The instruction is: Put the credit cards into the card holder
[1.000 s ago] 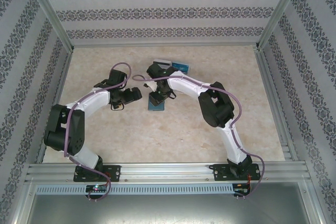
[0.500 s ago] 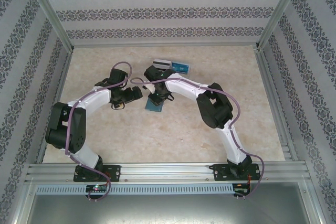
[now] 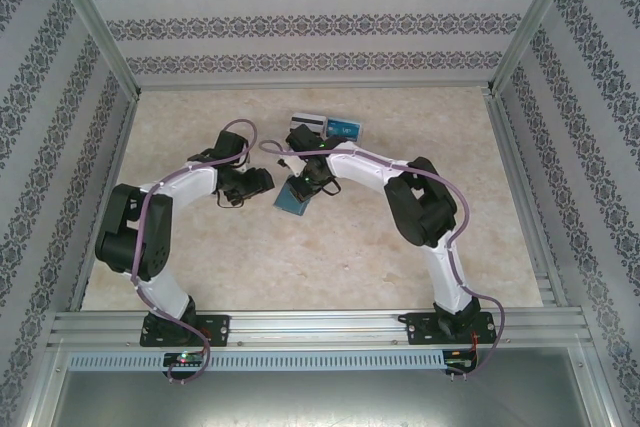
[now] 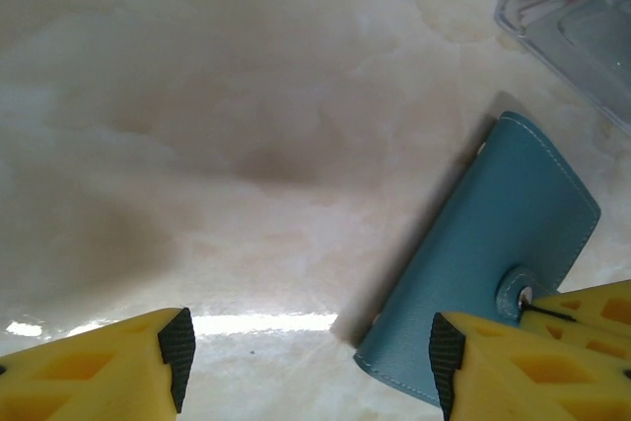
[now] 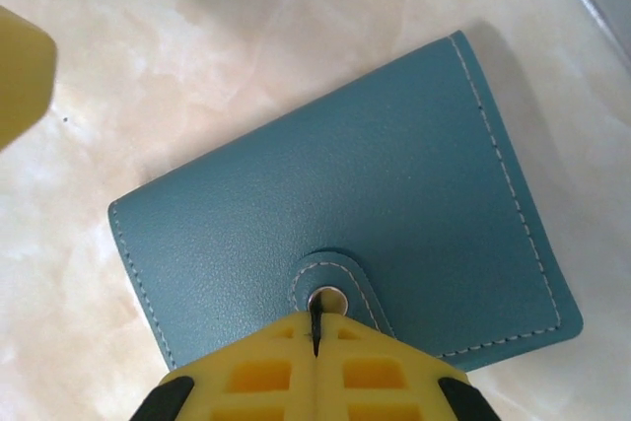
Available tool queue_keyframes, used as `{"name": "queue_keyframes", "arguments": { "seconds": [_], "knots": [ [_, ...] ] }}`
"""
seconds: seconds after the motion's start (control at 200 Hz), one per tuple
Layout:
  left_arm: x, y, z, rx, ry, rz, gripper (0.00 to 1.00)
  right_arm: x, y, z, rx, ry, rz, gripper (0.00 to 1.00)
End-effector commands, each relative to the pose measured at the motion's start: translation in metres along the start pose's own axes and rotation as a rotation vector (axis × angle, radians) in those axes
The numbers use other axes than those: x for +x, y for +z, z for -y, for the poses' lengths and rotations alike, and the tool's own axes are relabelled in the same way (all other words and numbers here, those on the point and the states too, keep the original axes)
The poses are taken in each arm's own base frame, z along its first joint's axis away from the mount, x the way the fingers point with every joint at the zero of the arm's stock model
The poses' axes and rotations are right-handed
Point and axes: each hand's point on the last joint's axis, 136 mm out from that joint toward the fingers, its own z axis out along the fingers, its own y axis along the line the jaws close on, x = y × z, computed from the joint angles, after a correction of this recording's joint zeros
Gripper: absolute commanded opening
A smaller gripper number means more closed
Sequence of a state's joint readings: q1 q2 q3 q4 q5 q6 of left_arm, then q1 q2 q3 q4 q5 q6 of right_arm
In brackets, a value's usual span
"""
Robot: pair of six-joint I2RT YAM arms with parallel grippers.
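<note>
1. We see a cream, marble-patterned table (image 3: 300, 267) closed in on three sides by walls (image 3: 320, 22) papered in bands of dark floral pattern, with an aluminium frame (image 3: 300, 325) along the near edge.
2. A small, square, teal-blue stitched folding card holder (image 5: 335, 204) lies shut and flat near the middle of the table, its snap tab facing up.
3. Two thin rectangular plastic credit cards (image 3: 343, 128), one white-grey and one blue, lie side by side farther back, apart from the card holder.
4. A clear transparent plastic piece (image 4: 582, 17) lies just beyond the card holder.
5. Both arms bend inward from their bases, the right wrist over the card holder and the left one apart, to its left.
6. The left gripper (image 4: 311, 352) hangs low over the bare table, its yellow fingers spread wide with nothing between them; one finger sits at the card holder's near corner.
7. The right gripper (image 5: 315, 332) has its yellow tips pressed together right at the snap tab; we cannot tell whether they pinch the tab.
</note>
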State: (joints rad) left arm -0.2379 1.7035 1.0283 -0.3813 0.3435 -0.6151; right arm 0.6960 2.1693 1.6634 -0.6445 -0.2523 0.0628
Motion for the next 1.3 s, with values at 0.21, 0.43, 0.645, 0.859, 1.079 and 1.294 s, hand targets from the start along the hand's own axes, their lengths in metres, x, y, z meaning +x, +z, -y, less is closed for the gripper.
{"name": "queue_keyframes", "arguments": {
  "seconds": [0.21,0.43,0.645,0.859,1.079,1.294],
  "knots": [
    [-0.003,0.006,0.021,0.005,0.06,-0.018,0.42,-0.009,-0.011,-0.012,-0.124,0.076,0.065,0.0],
    [-0.008,-0.004,0.01,-0.038,0.057,0.023,0.4,-0.011,-0.026,-0.011,0.0,-0.017,0.042,0.35],
    [-0.019,-0.019,-0.012,-0.06,0.042,0.031,0.4,-0.012,-0.025,-0.005,0.066,-0.089,-0.004,0.36],
    [-0.021,-0.025,-0.018,-0.052,0.026,0.047,0.4,-0.005,-0.01,-0.005,0.042,-0.164,-0.098,0.36],
    [-0.018,-0.021,-0.019,-0.043,0.016,0.036,0.4,0.001,0.0,0.004,0.075,-0.202,-0.158,0.37],
    [-0.017,-0.018,-0.017,-0.028,0.01,0.028,0.4,0.003,0.011,0.003,0.096,-0.231,-0.192,0.38]
  ]
}}
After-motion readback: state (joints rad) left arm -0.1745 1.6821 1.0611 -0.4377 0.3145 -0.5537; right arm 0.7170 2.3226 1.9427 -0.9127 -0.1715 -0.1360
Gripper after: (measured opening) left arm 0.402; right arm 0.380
